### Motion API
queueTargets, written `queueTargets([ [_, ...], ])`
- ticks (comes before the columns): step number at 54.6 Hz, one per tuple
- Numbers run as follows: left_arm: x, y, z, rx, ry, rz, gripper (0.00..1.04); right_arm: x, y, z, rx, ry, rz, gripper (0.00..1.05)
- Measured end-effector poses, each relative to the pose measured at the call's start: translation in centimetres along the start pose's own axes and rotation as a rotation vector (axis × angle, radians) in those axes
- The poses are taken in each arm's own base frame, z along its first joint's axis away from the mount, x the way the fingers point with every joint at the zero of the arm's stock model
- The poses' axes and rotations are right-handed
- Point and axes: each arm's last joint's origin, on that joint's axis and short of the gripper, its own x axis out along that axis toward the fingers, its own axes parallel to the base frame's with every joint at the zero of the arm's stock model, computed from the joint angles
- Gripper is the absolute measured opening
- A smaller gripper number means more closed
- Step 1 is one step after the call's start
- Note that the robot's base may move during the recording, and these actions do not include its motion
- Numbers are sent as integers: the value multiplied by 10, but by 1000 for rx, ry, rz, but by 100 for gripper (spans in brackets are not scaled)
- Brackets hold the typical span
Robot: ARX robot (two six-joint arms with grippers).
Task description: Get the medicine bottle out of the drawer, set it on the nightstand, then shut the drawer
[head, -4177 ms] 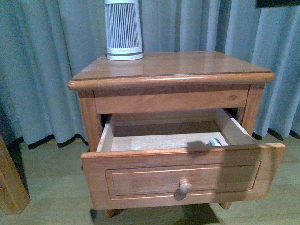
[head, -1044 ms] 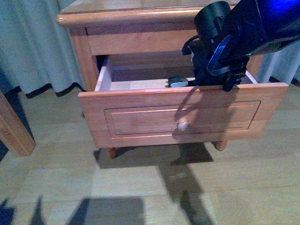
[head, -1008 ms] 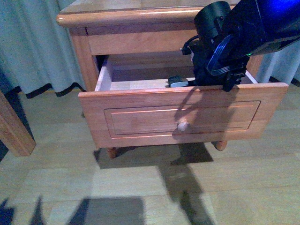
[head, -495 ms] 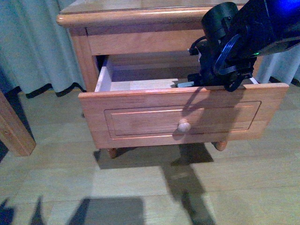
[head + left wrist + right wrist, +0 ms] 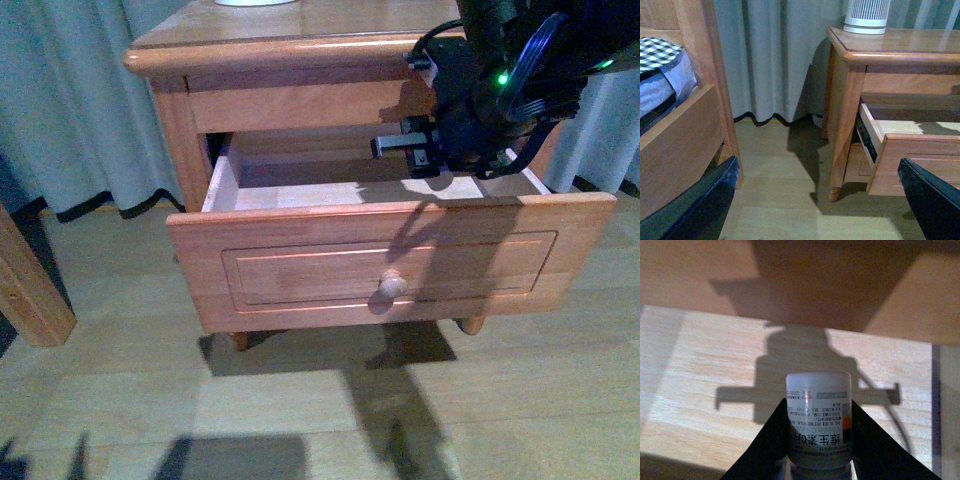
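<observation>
I see right tool (image 5: 818,407) clamping medicine bottle (image 5: 818,432) above open drawer (image 5: 390,250), near its right wall; left tool (image 5: 817,200) spread wide.

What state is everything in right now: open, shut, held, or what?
right claw: shut on the pill bottle.
left claw: open, empty.
pill bottle: held over the drawer.
drawer: pulled open.
ribbed appliance: upright on the nightstand.

Nightstand (image 5: 290,52) glossy wood; medicine bottle (image 5: 818,410) seemingly smooth plastic.
</observation>
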Motion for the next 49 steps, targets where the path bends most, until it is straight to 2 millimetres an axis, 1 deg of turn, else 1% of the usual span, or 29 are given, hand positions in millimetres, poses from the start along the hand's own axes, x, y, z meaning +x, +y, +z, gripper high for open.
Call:
queueTargets([
  [3, 0, 0, 0, 0, 0, 0, 98, -10, 4, 6, -4, -21, 23, 30],
  [15, 0, 0, 0, 0, 0, 0, 98, -62, 20, 37, -24, -126, 128, 30],
  [20, 0, 0, 0, 0, 0, 0, 98, -81, 26, 48, -32, -166, 162, 30],
  [24, 0, 0, 0, 0, 0, 0, 98, -92, 29, 57, -37, -201, 172, 30],
  [26, 0, 0, 0, 0, 0, 0, 98, -100, 30, 66, -39, -236, 175, 30],
  [30, 0, 0, 0, 0, 0, 0, 98, -107, 31, 79, -52, -287, 168, 30],
  [33, 0, 0, 0, 0, 0, 0, 98, -113, 31, 92, -65, -344, 150, 30],
  [37, 0, 0, 0, 0, 0, 0, 98, -116, 29, 106, -68, -385, 137, 30],
  [38, 0, 0, 0, 0, 0, 0, 98, -115, 28, 113, -72, -407, 121, 30],
  [41, 0, 0, 0, 0, 0, 0, 98, -111, 24, 124, -78, -440, 88, 30],
  [45, 0, 0, 0, 0, 0, 0, 98, -92, 16, 135, -73, -442, 39, 30],
  [48, 0, 0, 0, 0, 0, 0, 98, -67, 6, 137, -65, -422, 6, 30],
  [49, 0, 0, 0, 0, 0, 0, 98, -62, 5, 137, -64, -416, 3, 30],
])
